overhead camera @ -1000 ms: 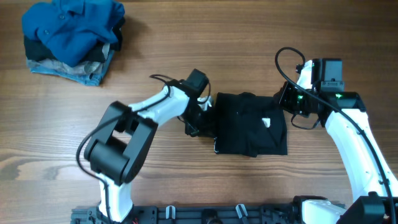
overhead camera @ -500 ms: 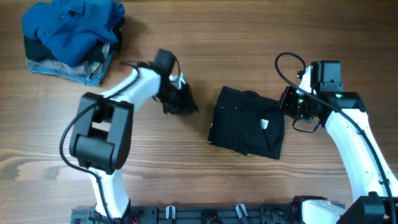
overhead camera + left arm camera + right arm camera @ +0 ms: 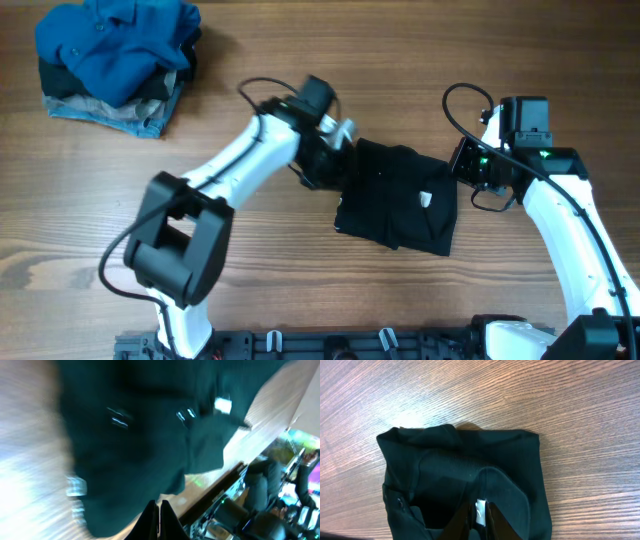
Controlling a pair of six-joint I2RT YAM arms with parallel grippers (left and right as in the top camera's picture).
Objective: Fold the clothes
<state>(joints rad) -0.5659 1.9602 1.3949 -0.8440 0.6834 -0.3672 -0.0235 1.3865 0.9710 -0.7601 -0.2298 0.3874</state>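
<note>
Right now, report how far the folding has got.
Done: the black T-shirt lies folded into a compact skewed rectangle. In hand: the right gripper holds nothing, hovering above its edge by the white label; the left gripper, shut, moves above the opposite edge. Left: probably squaring it up.

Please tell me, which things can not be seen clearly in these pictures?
- Left wrist view: motion blur smears the black T-shirt. Whether the left end effector pinches the fabric is unclear.
- Overhead view: the blue shirt covers most of the garments under it.
- Right wrist view: any print on the white label is too small to read.
</note>
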